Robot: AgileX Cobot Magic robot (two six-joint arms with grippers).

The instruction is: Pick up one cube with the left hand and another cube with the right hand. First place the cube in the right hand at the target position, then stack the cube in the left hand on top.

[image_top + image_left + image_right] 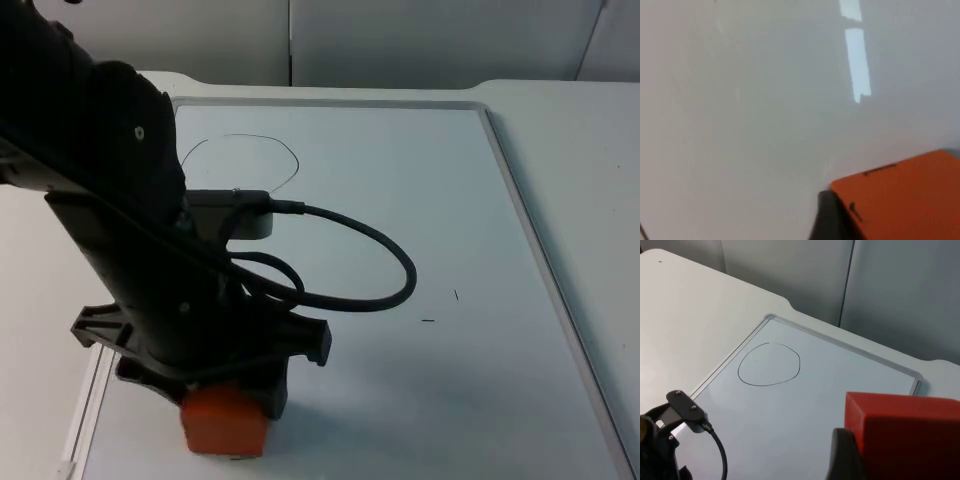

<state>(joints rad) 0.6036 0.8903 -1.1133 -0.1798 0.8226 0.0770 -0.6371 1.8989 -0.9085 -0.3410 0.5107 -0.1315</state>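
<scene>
Two cubes gripped, one per gripper.
Left gripper (232,405) pinches orange cube (225,420) near whiteboard's (420,200) front-left corner; right gripper (875,460) pinches red cube (910,432) above the board, drawn circle (769,364) beyond.

No legible text, label, brand, number or sign is found on any surface. The whiteboard (420,200) bears only a hand-drawn circle outline (241,165) and four short pen ticks (441,308). The orange cube (905,200) has small dark pen ticks beside it, which do not form readable characters.
</scene>
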